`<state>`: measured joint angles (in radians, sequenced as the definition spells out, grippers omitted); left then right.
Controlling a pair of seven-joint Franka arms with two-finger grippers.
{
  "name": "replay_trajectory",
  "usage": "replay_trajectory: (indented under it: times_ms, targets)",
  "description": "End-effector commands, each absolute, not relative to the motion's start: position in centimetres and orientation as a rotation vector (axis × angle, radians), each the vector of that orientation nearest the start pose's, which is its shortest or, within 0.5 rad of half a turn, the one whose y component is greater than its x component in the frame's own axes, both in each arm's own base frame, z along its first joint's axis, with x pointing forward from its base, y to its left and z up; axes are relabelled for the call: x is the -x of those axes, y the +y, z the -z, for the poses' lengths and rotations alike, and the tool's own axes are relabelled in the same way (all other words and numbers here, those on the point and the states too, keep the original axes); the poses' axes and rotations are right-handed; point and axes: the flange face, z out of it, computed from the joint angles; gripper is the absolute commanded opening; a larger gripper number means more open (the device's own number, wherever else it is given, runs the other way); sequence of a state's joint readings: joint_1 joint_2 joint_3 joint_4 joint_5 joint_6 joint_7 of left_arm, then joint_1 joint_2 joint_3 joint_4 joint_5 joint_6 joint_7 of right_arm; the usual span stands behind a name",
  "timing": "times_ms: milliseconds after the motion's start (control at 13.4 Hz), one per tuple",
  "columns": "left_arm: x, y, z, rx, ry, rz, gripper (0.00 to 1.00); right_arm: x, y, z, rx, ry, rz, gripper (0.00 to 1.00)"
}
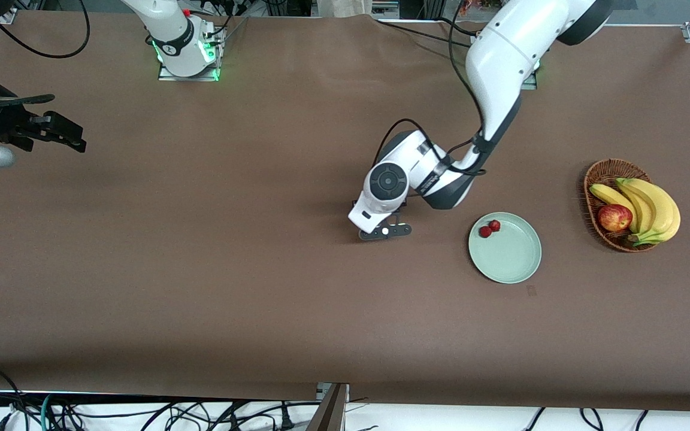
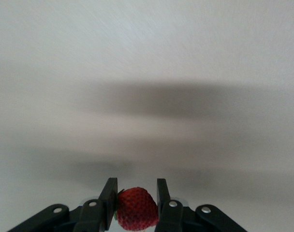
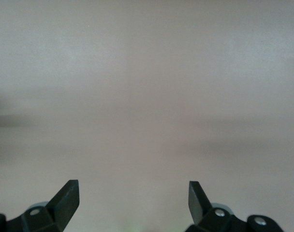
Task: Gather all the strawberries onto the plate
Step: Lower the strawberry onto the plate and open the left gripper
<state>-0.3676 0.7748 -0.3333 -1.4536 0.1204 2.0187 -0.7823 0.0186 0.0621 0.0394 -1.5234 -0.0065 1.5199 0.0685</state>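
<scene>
In the left wrist view a red strawberry sits between the two black fingers of my left gripper, and both fingers press against its sides. From the front, that left gripper is down at the table, beside the pale mint-green plate, on the side toward the right arm's end. The hand hides this berry there. One strawberry and a second strawberry lie close together on the plate near its rim. My right gripper waits open over the table's right-arm end, with nothing between its fingers.
A brown wicker basket holding bananas and a red apple stands toward the left arm's end, beside the plate. Cables trail along the table's edges.
</scene>
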Motion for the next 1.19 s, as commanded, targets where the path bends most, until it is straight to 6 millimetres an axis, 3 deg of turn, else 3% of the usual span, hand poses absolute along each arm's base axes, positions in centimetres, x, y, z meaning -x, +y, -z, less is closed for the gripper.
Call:
replay_trajectory:
  times_ms: [0, 149, 373, 522, 671, 745, 820, 894, 1118]
  targets:
    - [-59.5, -34.5, -28.6, 3.092, 0.041, -0.359, 0.0, -56.7, 3.0, -60.4, 3.154, -0.004, -0.117, 1.0]
    - [-61.3, -28.7, -30.0, 3.086, 0.178, -0.467, 0.0, -56.7, 2.8, -60.4, 3.16, -0.004, -0.115, 1.0]
    - [-64.2, -17.7, -29.2, 3.138, 0.314, -0.6, 0.0, -56.8, 2.7, -60.4, 3.157, 0.0, -0.115, 1.0]
    - [-65.2, -13.7, -28.4, 3.147, 0.314, -0.601, 0.0, -56.8, 2.7, -60.4, 3.154, 0.0, -0.115, 1.0]
    - [-65.9, -12.3, -27.0, 3.133, 0.323, -0.586, 0.03, -56.8, 2.7, -60.4, 3.156, 0.0, -0.115, 1.0]
    - [-66.2, -12.1, -27.0, 3.127, 0.367, -0.551, 0.47, -56.8, 2.9, -60.4, 3.156, -0.004, -0.115, 1.0]
    - [-66.5, -11.5, -26.9, 3.149, 0.355, -0.529, 0.99, -56.8, 2.9, -60.3, 3.156, -0.005, -0.117, 1.0]
    - [-66.8, -10.3, -26.9, 3.159, 0.335, -0.523, 1.0, -56.9, 2.9, -60.0, 3.155, -0.005, -0.125, 1.0]
    - [-67.1, -9.7, -27.5, 3.163, 0.351, -0.502, 1.0, -56.9, 2.9, -60.0, 3.155, -0.005, -0.125, 1.0]
